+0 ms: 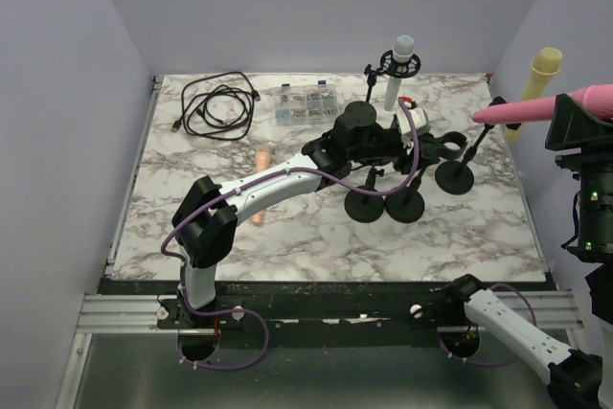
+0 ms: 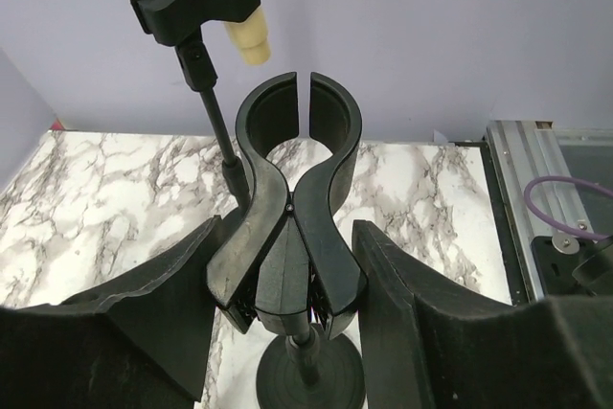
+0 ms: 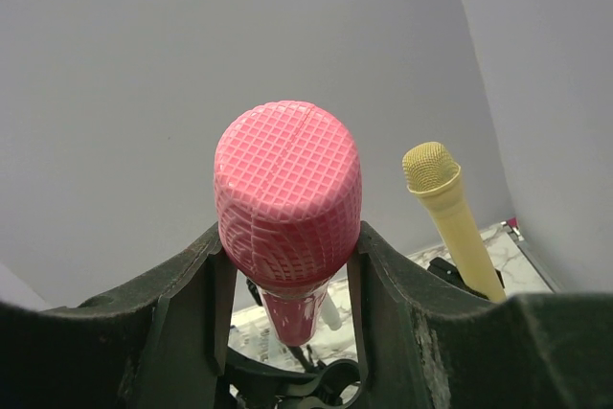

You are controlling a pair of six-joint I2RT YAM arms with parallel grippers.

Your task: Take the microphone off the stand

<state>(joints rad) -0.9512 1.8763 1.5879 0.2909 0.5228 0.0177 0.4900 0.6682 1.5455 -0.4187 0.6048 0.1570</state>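
Observation:
My right gripper (image 1: 565,108) (image 3: 287,261) is shut on the pink microphone (image 1: 522,110) (image 3: 287,198) just below its mesh head. It holds the microphone in the air at the right, apart from any stand. An empty black clip (image 2: 299,141) (image 1: 452,147) tops a stand with a round base (image 2: 308,380); its ring is almost closed. My left gripper (image 1: 436,144) (image 2: 285,237) is shut on that clip's levers. The empty clip (image 3: 326,385) also shows below the pink microphone in the right wrist view.
A yellow microphone (image 1: 544,69) (image 2: 244,40) (image 3: 445,208) sits clipped in another stand (image 1: 454,177) at the right. A white and grey microphone (image 1: 400,62) stands at the back. One more stand base lies mid-table. A black cable (image 1: 218,107), a clear parts box (image 1: 302,102) and an orange object (image 1: 261,155) lie to the left.

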